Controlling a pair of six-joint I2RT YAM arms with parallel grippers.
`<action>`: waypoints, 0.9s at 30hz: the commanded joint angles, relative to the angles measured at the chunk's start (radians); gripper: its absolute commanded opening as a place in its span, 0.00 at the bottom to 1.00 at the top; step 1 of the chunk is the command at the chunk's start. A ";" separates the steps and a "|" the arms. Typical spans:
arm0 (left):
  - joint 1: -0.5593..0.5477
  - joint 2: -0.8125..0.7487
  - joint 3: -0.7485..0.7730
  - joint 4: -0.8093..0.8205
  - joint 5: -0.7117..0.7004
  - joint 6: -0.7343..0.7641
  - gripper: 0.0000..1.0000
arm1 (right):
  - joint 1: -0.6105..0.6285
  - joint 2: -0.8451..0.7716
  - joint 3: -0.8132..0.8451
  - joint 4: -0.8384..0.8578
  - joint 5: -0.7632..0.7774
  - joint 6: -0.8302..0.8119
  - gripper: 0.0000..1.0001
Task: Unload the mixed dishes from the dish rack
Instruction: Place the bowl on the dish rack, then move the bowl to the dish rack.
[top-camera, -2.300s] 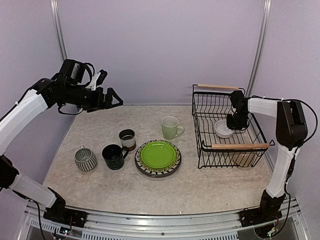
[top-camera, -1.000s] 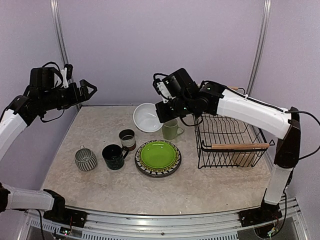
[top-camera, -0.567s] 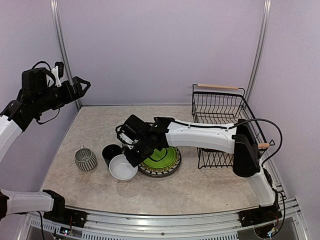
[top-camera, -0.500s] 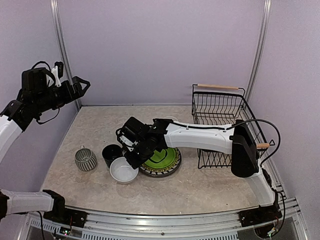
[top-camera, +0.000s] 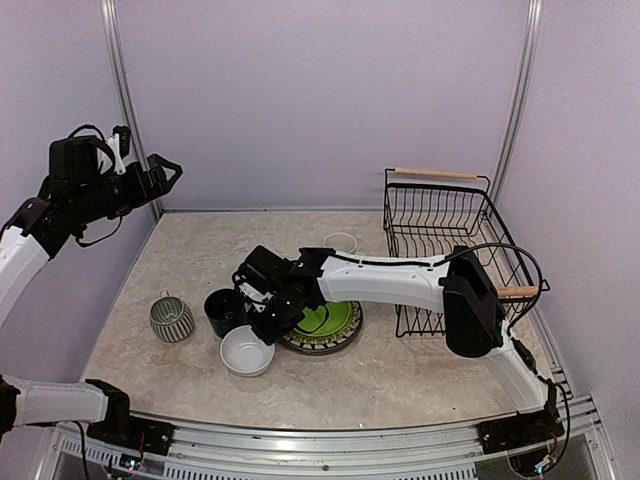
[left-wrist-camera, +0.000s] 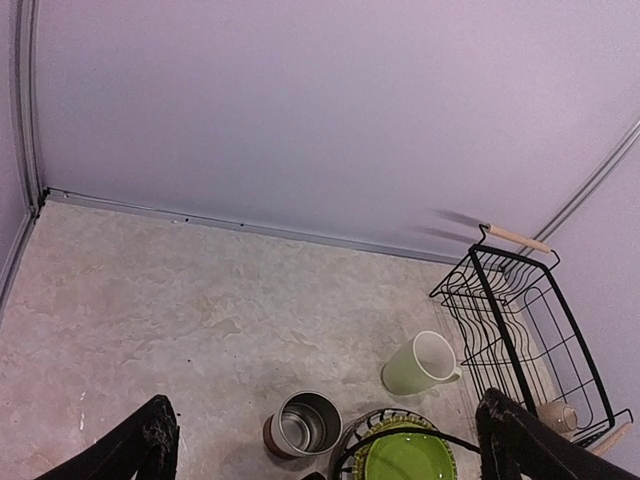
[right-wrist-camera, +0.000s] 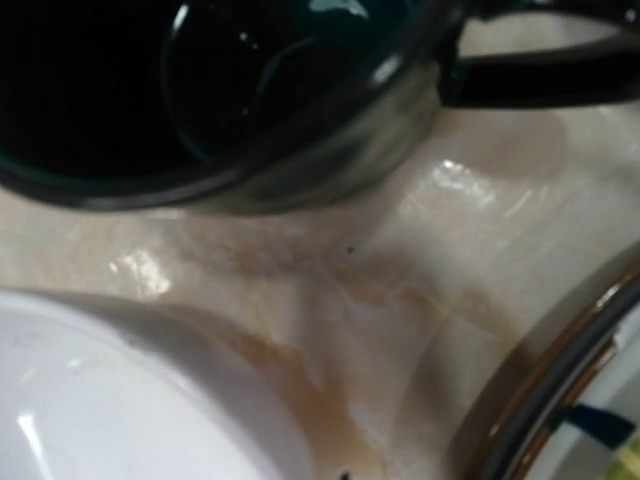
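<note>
Two right jaws pinch the far rim of the white bowl (top-camera: 247, 352), left jaws wide.

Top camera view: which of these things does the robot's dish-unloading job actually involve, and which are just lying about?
Part of the job:
- dish rack
- white bowl
- dark teal mug
- striped cup
- plate stack, lime-green on top
- pale green mug
- brown-white mug

Just surroundings:
- table
- lilac wall
</note>
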 joint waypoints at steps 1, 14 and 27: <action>0.013 0.010 -0.004 0.009 0.020 -0.009 0.99 | 0.007 0.018 0.030 0.004 -0.014 0.010 0.16; 0.017 0.000 -0.001 0.006 0.028 -0.010 0.99 | 0.001 -0.287 -0.065 -0.004 0.276 -0.056 0.53; 0.028 -0.023 0.000 0.008 0.060 -0.026 0.99 | -0.257 -0.729 -0.468 -0.148 0.668 0.147 0.65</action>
